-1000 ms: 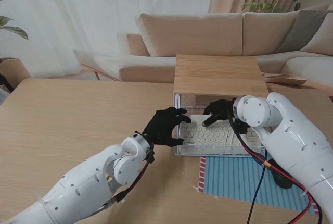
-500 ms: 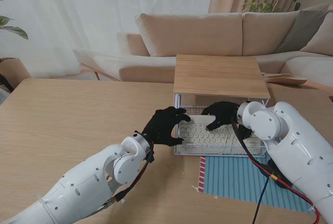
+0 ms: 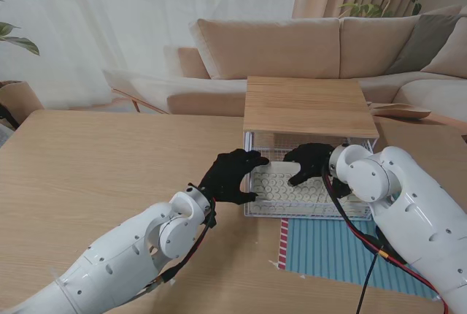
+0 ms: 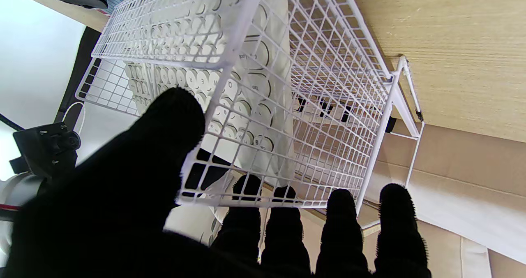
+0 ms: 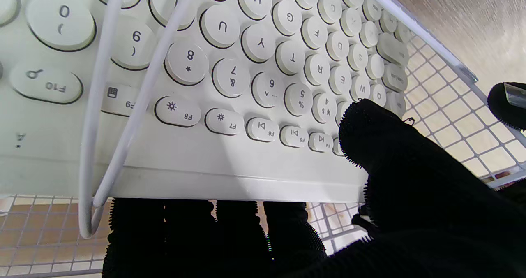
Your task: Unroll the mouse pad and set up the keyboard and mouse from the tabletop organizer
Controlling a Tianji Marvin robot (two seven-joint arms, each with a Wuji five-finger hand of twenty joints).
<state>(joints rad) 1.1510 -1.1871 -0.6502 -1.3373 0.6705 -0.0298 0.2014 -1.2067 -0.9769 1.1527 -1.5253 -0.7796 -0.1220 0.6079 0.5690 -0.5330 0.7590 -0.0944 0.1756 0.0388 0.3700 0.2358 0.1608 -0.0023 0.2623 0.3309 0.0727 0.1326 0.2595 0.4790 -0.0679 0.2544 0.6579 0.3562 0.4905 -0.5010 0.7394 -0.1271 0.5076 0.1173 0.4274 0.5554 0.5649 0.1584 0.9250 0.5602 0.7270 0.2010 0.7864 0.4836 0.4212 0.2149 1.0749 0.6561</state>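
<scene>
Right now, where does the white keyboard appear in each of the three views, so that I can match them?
Stand view: keyboard lies in the wire basket, between the two black hands.
Left wrist view: keyboard seen through the basket mesh, beyond the fingertips.
Right wrist view: keyboard fills most of the picture.
Shared landmark: the white wire basket.

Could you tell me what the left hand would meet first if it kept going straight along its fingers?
Most likely the white wire drawer that holds the white round-key keyboard: the black-gloved left hand points its fingers at the mesh edge, seemingly touching already, though depth is unclear.
</scene>
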